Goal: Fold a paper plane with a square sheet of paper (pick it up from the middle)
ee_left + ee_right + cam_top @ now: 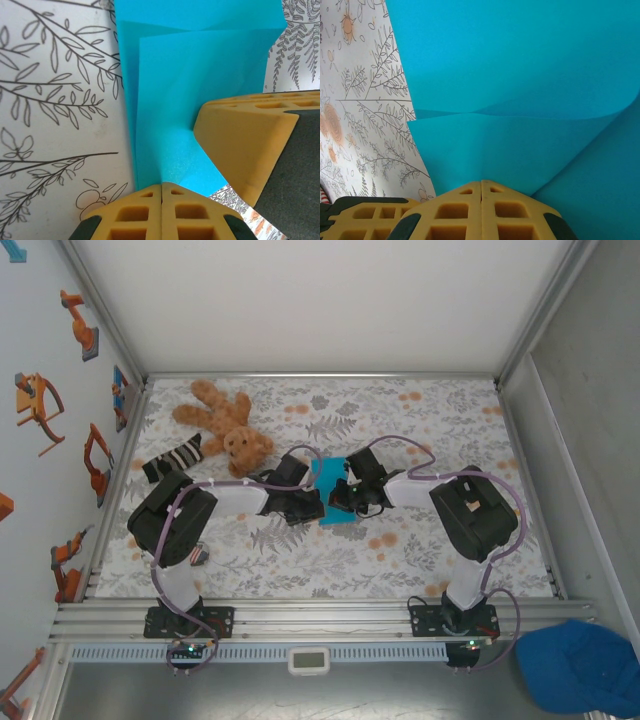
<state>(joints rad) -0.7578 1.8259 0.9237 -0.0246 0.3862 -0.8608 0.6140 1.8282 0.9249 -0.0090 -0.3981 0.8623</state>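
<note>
Both closed: left pincer [161, 187] and right pincer [481, 184] set tips on the folded paper [328, 480], centre frame, seemingly pinning layers for creasing.

The table [400, 560], covered in a leaf-and-flower print, carries a brown teddy bear [222, 425] at its far left, a striped sock [172, 460] just beside it, and the creased cyan square sheet of paper [326, 478] at centre.

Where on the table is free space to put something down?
Free: the far-right corner of the table, behind the right arm; the near strip between both arm bases. Crowded: the middle, arms meeting at the blue paper; far left, teddy bear and striped sock.
</note>
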